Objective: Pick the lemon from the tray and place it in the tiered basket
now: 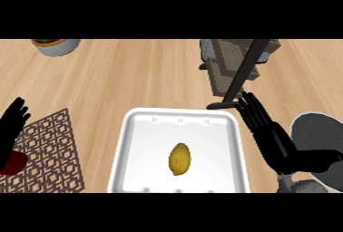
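A yellow lemon (179, 159) lies in the middle of a white tray (137, 122) at the lower centre of the head view. My right hand (267, 132) is just right of the tray's rim, fingers straight and pointing away from me, holding nothing. At the left edge my left hand (11, 122) rests open, fingers up, well apart from the tray. The tiered basket (236, 63) stands behind the tray at the upper right, with a dark slanted post and a small foot (222, 105) touching the counter near the tray's far right corner.
A brown lattice mat (50, 154) lies left of the tray, with a dark red thing (12, 163) at its left edge. A grey pot with a plant (56, 45) sits at the far left. Bare wooden counter (134, 77) lies beyond the tray.
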